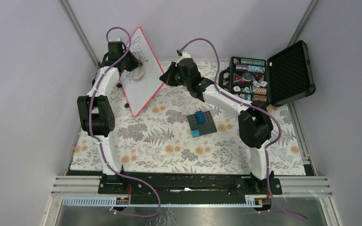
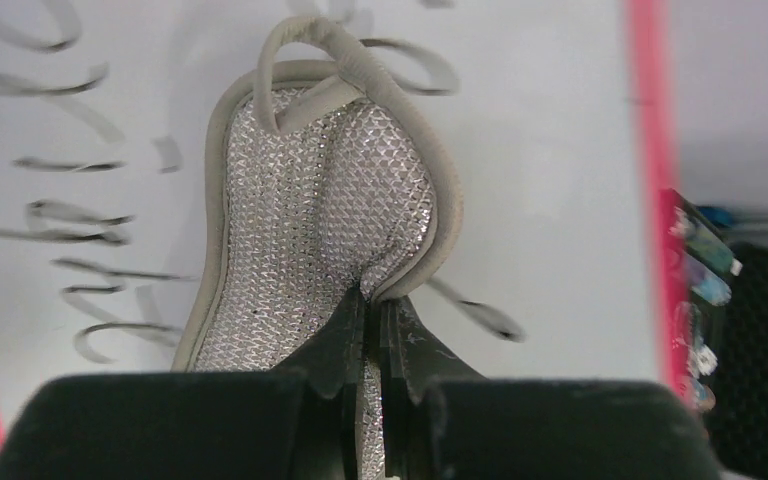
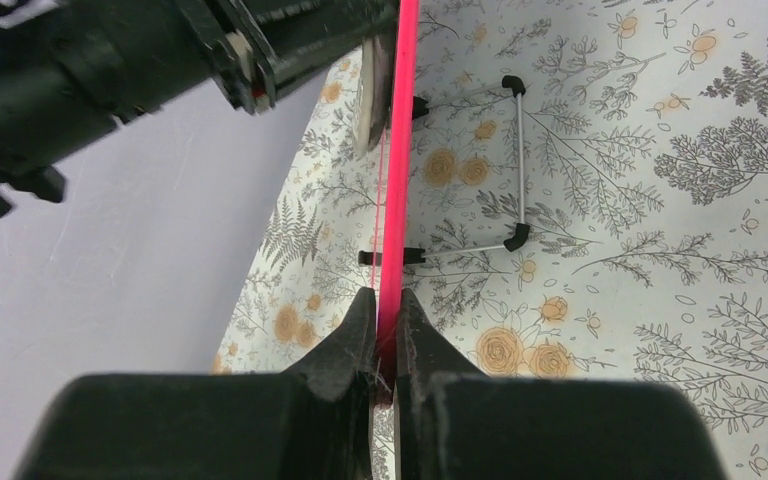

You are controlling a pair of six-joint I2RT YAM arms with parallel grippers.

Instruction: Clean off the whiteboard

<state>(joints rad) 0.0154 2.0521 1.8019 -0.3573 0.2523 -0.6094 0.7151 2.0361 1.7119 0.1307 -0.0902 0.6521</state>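
Observation:
The whiteboard [image 1: 141, 75], white with a red-pink frame, stands tilted on the table at the back left and bears black handwriting [image 2: 80, 220]. My left gripper [image 1: 134, 66] is shut on a silvery mesh pad with a beige rim [image 2: 310, 210], pressed flat against the board's face. My right gripper [image 1: 164, 77] is shut on the board's right edge; in the right wrist view the pink frame [image 3: 396, 150] runs straight up from between my fingertips [image 3: 360, 320]. The board's wire stand [image 3: 515, 170] shows behind it.
A dark brick baseplate [image 1: 202, 123] with blue bricks lies mid-table. An open black foam-lined case [image 1: 268, 75] holding small coloured pieces stands at the back right. A floral cloth [image 1: 169, 146] covers the table.

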